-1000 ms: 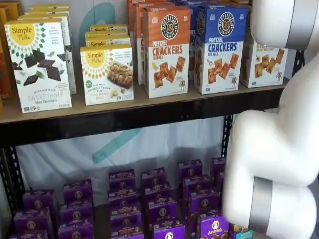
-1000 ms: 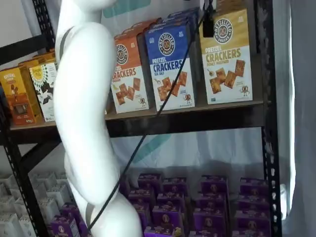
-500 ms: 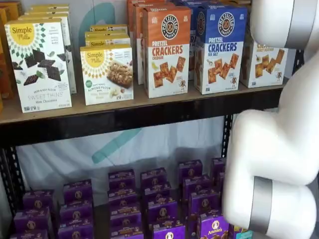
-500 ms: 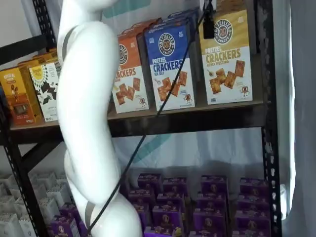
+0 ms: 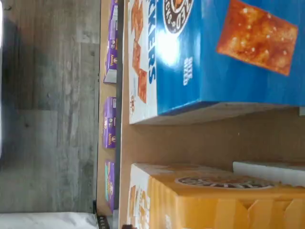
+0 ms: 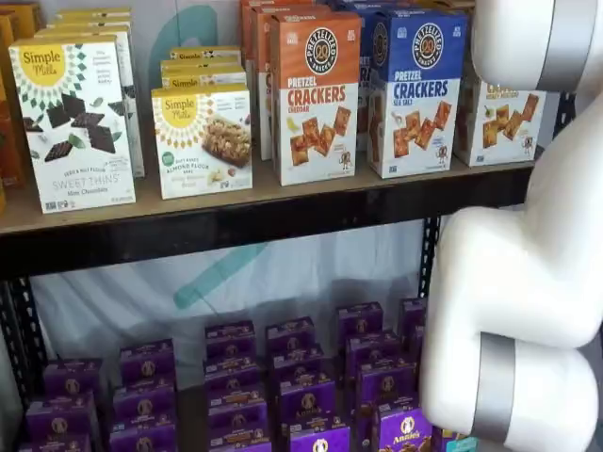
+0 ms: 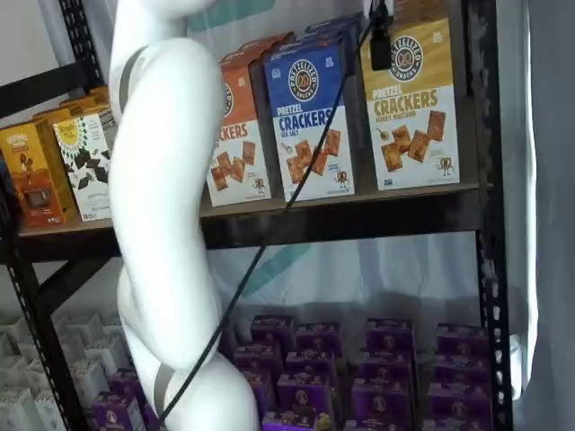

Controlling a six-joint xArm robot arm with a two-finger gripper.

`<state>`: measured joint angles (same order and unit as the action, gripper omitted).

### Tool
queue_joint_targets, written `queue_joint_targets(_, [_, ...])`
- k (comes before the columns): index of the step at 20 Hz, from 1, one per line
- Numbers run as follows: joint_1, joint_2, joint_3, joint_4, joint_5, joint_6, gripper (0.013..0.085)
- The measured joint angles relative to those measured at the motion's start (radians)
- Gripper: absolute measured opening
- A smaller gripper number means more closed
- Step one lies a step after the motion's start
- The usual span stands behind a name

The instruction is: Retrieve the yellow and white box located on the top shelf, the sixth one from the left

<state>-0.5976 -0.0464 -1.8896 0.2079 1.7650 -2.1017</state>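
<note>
Yellow and white box (image 7: 411, 103) stands at the right end of the top shelf (image 7: 359, 215), just beside a blue carton (image 7: 310, 121). Purple boxes (image 7: 386, 377) fill the level below. The gripper (image 7: 380, 40) shows only a dark finger against the box's upper left corner; cannot tell its state.

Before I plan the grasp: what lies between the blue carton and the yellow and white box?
Bare top shelf board separates the blue carton and yellow and white box, in the wrist view.
</note>
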Motion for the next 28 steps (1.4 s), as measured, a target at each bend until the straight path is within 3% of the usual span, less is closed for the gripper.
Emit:
queue_joint_targets(11, [0.010, -0.002, 0.004, -0.021, 0.012, 0.003, 0.0850])
queue_joint_targets(14, [0.008, -0.002, 0.003, -0.019, 0.016, 0.003, 0.0770])
queue_joint_targets(21, [0.006, 0.000, -0.006, -0.016, 0.024, 0.004, 0.0770])
queue_joint_targets(23, [0.005, -0.001, -0.006, -0.013, 0.022, 0.003, 0.0690])
queue_joint_targets(28, [0.005, -0.002, -0.007, -0.016, 0.022, 0.002, 0.0690])
